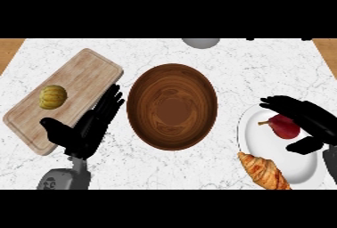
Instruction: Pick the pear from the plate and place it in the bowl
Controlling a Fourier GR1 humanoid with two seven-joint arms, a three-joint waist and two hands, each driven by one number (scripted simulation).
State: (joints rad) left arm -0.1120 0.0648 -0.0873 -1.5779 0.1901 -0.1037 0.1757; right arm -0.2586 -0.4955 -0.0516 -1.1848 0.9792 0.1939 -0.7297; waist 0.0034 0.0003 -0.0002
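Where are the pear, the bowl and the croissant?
pear (pixel 284 126): head view, on its red body.
bowl (pixel 142 107): head view, on its inner left wall.
croissant (pixel 263 172): head view, on the middle of its crust.

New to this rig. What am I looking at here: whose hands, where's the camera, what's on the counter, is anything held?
This is one picture, taken from the robot's head and looking steeply down at a white marble counter. The black shapes are the humanoid's two hands on grey forearms.

The left hand rests open, fingers up, between a wooden cutting board and a wooden bowl. A small yellow ribbed fruit or squash lies on the board.

At the right, a white plate carries a red pear and a croissant. The right hand brackets the pear, with its fingers beyond it and its thumb nearer the camera. The pear sits on the plate, not lifted, and the bowl is empty.
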